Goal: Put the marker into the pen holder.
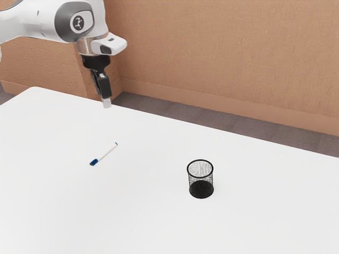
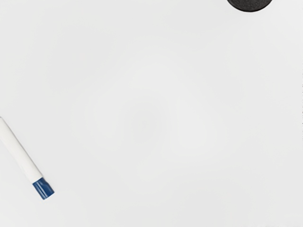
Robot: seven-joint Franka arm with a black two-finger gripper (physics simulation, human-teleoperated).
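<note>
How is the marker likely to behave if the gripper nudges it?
The marker will probably roll, given its slim, round-looking barrel lying flat on the bare table. It looks straight and rigid, so it likely won't bend.

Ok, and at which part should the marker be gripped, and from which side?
I would take the marker by the middle of its white barrel, from straight above, the tool closing across its length. It lies flat on the table, long and thin, both long sides exposed.

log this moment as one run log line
blue-capped white marker lying on white table | black cylindrical mesh pen holder upright, marker outside | black gripper raised, away from both
</note>
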